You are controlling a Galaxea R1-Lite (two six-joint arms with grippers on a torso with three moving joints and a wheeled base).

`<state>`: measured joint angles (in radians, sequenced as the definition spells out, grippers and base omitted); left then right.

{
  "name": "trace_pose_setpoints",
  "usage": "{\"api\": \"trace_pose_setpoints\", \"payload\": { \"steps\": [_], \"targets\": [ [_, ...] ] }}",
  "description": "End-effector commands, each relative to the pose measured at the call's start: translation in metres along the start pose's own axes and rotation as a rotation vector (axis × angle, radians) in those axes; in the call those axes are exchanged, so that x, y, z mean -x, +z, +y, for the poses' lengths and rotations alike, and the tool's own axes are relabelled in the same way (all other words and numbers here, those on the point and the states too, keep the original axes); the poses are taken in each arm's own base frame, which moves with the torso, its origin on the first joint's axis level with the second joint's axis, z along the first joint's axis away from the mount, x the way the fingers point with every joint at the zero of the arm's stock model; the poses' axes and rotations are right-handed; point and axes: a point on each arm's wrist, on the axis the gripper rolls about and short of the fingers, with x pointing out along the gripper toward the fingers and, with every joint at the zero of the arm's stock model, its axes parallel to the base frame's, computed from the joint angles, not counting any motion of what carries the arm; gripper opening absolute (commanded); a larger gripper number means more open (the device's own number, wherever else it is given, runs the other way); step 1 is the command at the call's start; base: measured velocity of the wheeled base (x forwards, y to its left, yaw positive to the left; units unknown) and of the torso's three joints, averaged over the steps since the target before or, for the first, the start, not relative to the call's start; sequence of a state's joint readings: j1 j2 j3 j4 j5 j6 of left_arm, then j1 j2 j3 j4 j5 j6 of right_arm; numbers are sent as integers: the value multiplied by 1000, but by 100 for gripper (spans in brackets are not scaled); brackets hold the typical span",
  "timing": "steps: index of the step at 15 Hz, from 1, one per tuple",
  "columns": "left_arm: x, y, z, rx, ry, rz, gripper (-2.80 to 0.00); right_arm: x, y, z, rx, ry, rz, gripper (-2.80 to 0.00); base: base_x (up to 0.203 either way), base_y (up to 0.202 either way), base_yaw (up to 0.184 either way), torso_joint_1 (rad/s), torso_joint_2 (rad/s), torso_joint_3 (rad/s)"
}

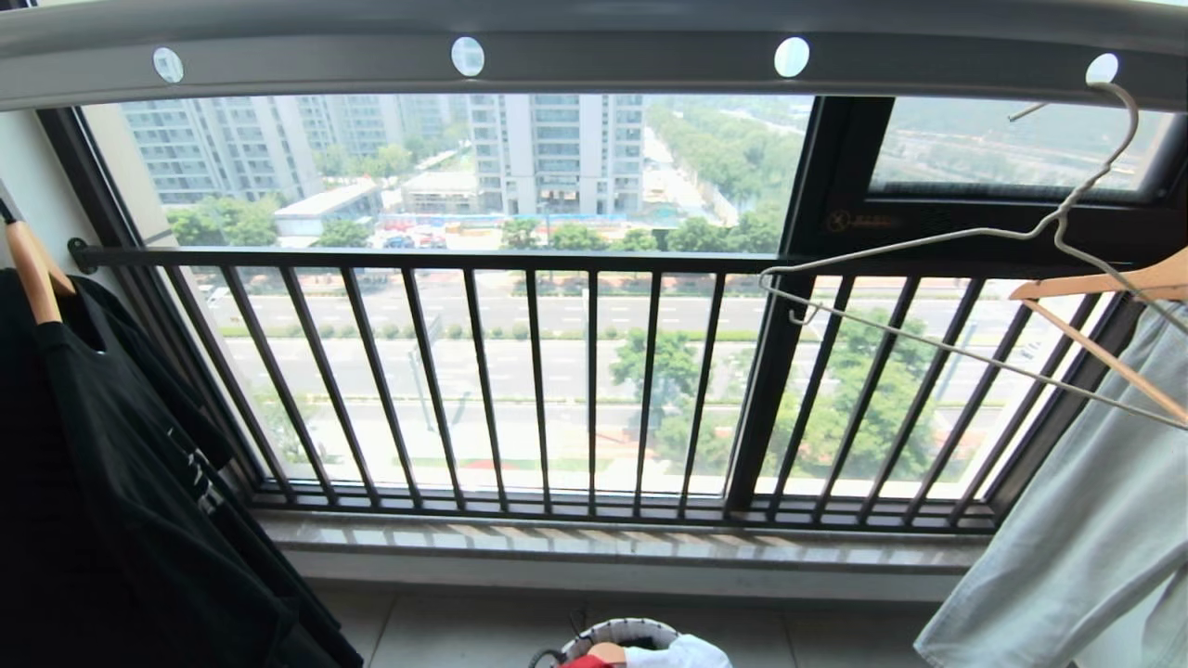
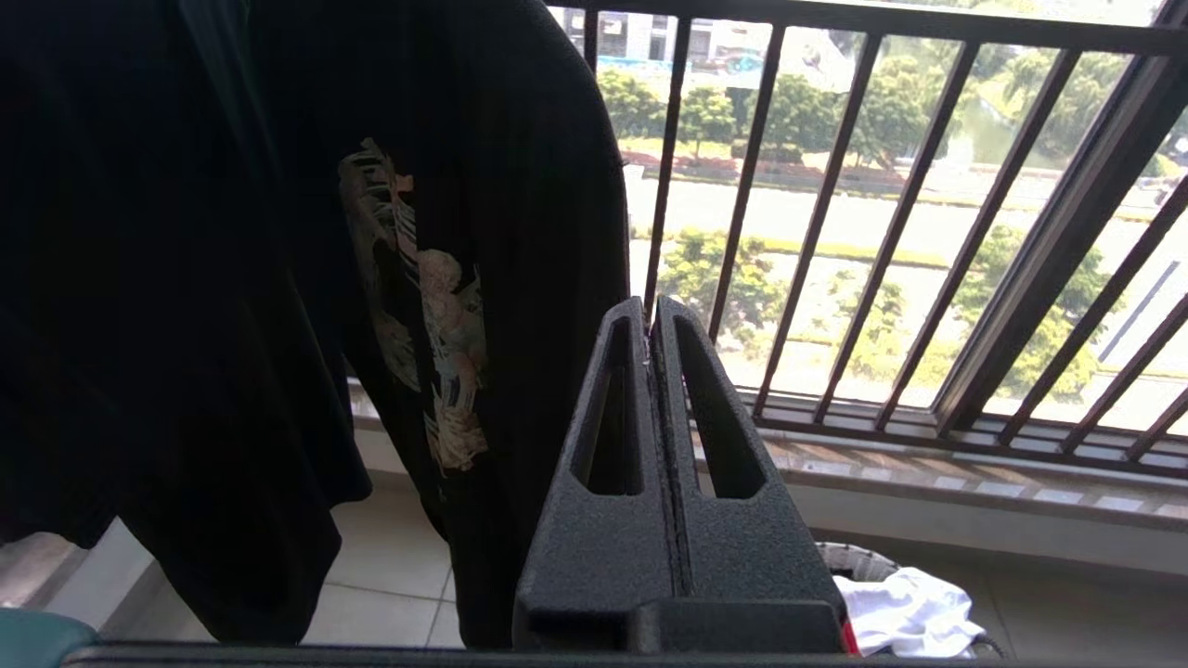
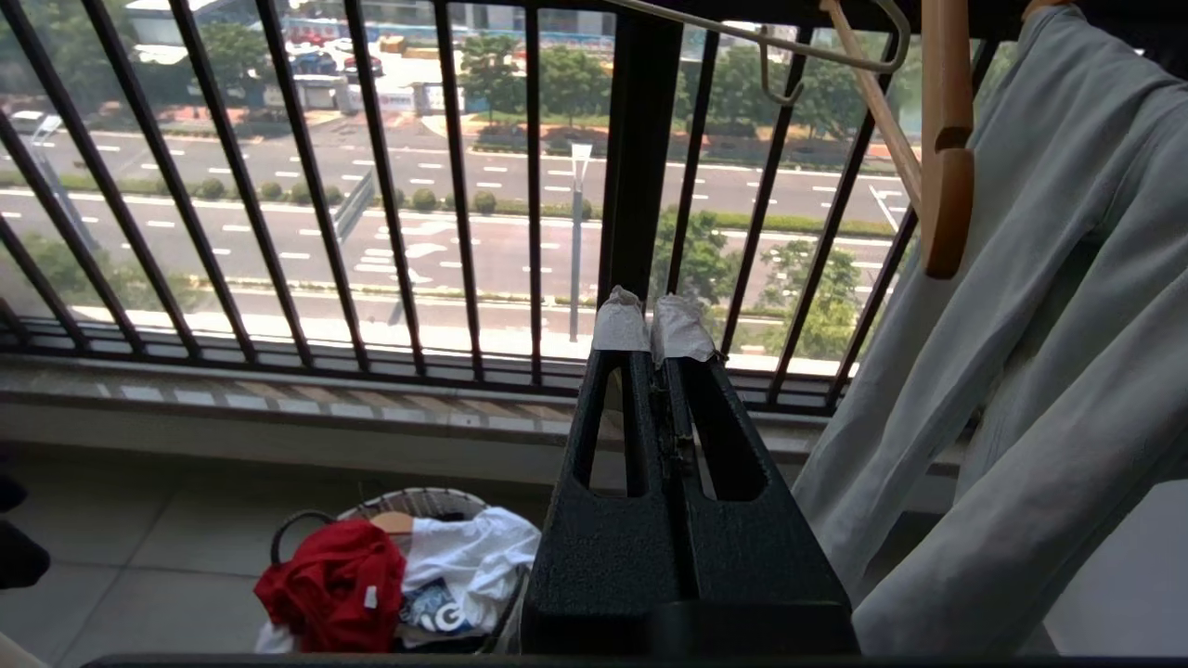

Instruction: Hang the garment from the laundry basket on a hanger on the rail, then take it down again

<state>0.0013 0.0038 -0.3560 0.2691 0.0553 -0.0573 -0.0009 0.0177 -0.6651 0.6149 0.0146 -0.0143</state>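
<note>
The red garment [image 3: 329, 584] lies crumpled in the small woven laundry basket [image 3: 418, 504] on the floor below the window; in the head view only a red scrap [image 1: 585, 661] shows inside the basket's rim [image 1: 620, 633]. The empty wire hanger [image 1: 1058, 223] hangs by its hook from the rightmost hole of the grey rail [image 1: 594, 56]. Neither arm shows in the head view. My left gripper [image 2: 650, 311] is shut and empty, beside the black T-shirt. My right gripper [image 3: 654, 320], with white-taped tips, is shut and empty, up and to the right of the basket.
A black T-shirt [image 1: 139, 482] on a wooden hanger hangs at the left. A pale grey-green garment [image 1: 1067, 557] on a wooden hanger [image 3: 942, 139] hangs at the right. Ahead stand the dark barred railing [image 1: 557, 371] and sill [image 1: 613, 547]. A white cloth [image 3: 473, 557] shares the basket.
</note>
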Motion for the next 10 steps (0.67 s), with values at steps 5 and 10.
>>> {"api": "trace_pose_setpoints", "payload": {
  "steps": [5,10],
  "targets": [
    [-28,-52,2,-113,9,21,-280,-55,-50,1,22,35,-73,-280,0,0,0,0,0,0],
    [-31,-62,2,-134,-2,51,-280,-72,-82,1,126,56,-38,-280,0,0,0,0,0,0]
  ]
}}
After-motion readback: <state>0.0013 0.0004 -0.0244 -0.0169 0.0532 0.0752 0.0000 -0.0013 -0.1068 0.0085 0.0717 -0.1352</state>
